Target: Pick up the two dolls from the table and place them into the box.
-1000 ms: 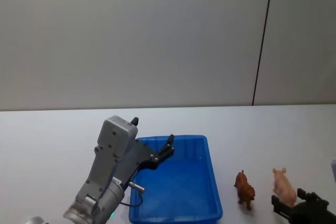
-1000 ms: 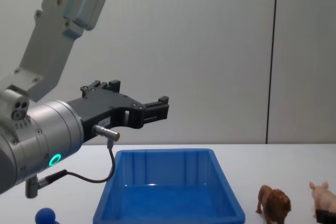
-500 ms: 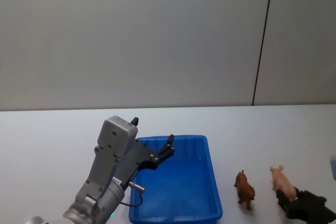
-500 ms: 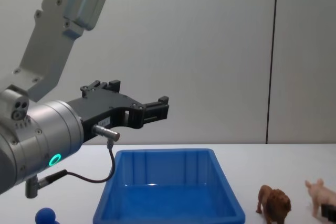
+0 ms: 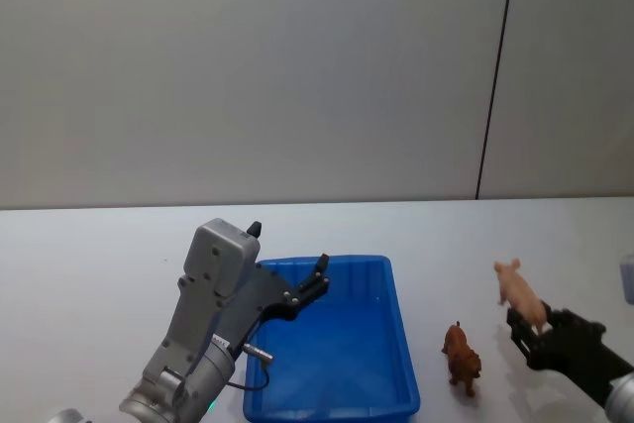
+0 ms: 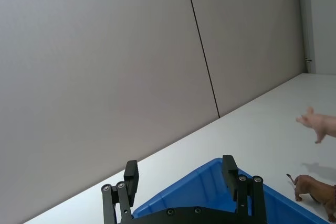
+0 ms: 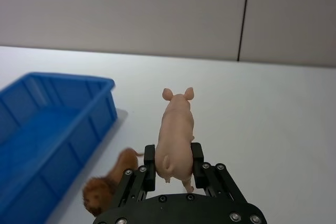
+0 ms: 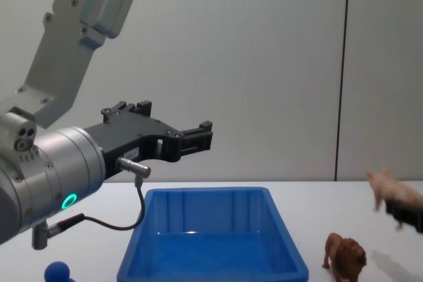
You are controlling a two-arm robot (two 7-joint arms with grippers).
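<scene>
Two dolls are to the right of the box (image 5: 400, 342), and one of them is off the tabletop (image 5: 99, 245). The right gripper (image 5: 527, 322) has its jaws clamped on the rear of the pink pig (image 5: 516, 286) and holds it clear of the surface, with the snout pointing away from the gripper. In the right wrist view the pig (image 7: 177, 129) rises from between the right gripper's (image 7: 172, 162) jaws, seen from behind, ears up and its hindquarters pinched on both sides. In the chest view the pig (image 8: 388, 191) hangs above the tabletop (image 8: 317, 197) near the right edge, tilted with the snout higher than the rump.

The brown lion (image 5: 462, 356) stands on the tabletop between the box and the held pig, near the box's right wall but apart from it. The chest view shows the lion (image 8: 345, 257) upright just beside the box's (image 8: 211, 193) front right corner.

The left gripper (image 5: 288, 255) hovers over the left part of the blue box, well above its floor. Its jaws are apart with nothing between them, as the left wrist view shows, where the left gripper (image 6: 180, 170) looks past the box's (image 6: 184, 193) rim toward the lion (image 6: 314, 188) and the pig (image 6: 317, 124).
</scene>
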